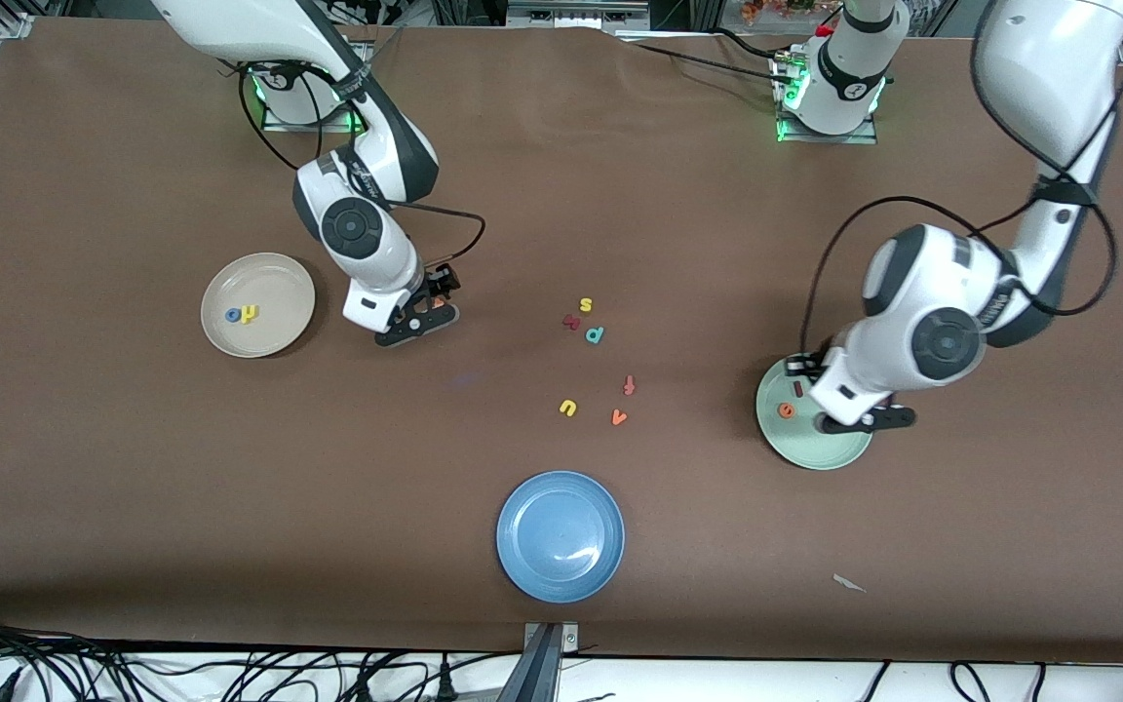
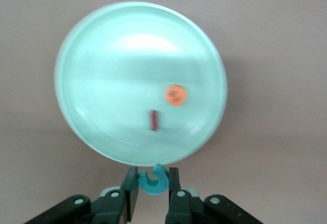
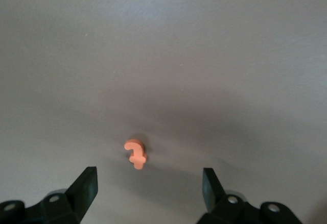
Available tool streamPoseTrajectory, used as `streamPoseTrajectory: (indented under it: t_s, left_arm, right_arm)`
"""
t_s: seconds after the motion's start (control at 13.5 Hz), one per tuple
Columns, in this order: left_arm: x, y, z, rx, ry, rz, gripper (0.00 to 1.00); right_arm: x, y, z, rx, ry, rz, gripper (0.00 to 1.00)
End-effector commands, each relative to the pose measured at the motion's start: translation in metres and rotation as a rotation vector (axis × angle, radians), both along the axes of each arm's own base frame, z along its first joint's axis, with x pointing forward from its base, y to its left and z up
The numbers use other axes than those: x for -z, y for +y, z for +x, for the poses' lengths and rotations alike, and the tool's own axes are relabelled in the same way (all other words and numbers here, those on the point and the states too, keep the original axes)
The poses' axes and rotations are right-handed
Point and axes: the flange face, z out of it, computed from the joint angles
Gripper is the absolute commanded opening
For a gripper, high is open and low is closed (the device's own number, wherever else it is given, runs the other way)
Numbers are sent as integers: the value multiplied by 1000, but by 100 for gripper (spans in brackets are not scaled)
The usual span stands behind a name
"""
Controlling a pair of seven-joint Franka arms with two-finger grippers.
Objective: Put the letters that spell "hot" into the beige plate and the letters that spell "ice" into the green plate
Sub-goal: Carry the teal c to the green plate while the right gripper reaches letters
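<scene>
Table (image 1: 133, 468): brown cloth surface, two arms reaching over it.

Beige plate (image 1: 274, 277): toward the right arm's end of the table. Holds the blue "o" (image 1: 232, 315) and the yellow "h" (image 1: 249, 313), just beside each other.

Orange "t" (image 3: 136, 153): lies on the bare table under the right gripper, beside the beige plate and outside it.

Right gripper (image 3: 149, 183): low over the table beside the beige plate, fingers spread wide on either side of the orange "t", touching nothing.

Green plate (image 1: 815, 453): toward the left arm's end of the table. Holds the orange "e" (image 2: 175, 95) and the dark red "i" (image 2: 154, 120), near each other but apart.

Left gripper (image 2: 153, 185): over the rim of the green plate, fingers clamped on the teal "c" (image 2: 154, 180).

Loose letters, mid-table between the plates: yellow "s" (image 1: 586, 306), dark red letter (image 1: 570, 321), teal "p" (image 1: 596, 334), orange "f" (image 1: 629, 384), yellow "u" (image 1: 568, 408), orange "v" (image 1: 619, 417).

Blue plate (image 1: 534, 565): nearest the front camera, nothing in it.
</scene>
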Motion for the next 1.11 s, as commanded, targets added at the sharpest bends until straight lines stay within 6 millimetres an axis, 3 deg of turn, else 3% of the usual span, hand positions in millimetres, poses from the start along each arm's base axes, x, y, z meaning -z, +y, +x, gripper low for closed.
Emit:
streamPoseTrajectory:
  t_s: [0.0,0.15,0.45,0.52,0.74,0.89,0.96,1.04]
  left_arm:
    - [-5,61,7,140,-17,28,4]
    - [-15,88,16,198,-38,9,4]
    - [-1,105,18,194,-21,-7,4]
    - [14,108,17,188,-1,-17,4]
    - [57,92,19,210,12,-45,4]
    - [60,74,29,238,-3,-50,4]
    - [60,53,31,273,-7,-48,4]
    - [68,46,30,277,5,-58,4]
  right_arm:
    - [10,-3,-8,-27,-36,26,73]
    - [15,-3,-9,-28,-36,27,62]
    - [25,2,-12,-34,-51,41,62]
    - [25,2,-11,-32,-57,45,62]
    - [31,9,-15,-42,-60,50,59]
    - [31,8,-16,-42,-58,49,48]
    - [31,8,-16,-39,-59,50,46]
    - [32,8,-17,-39,-55,48,46]
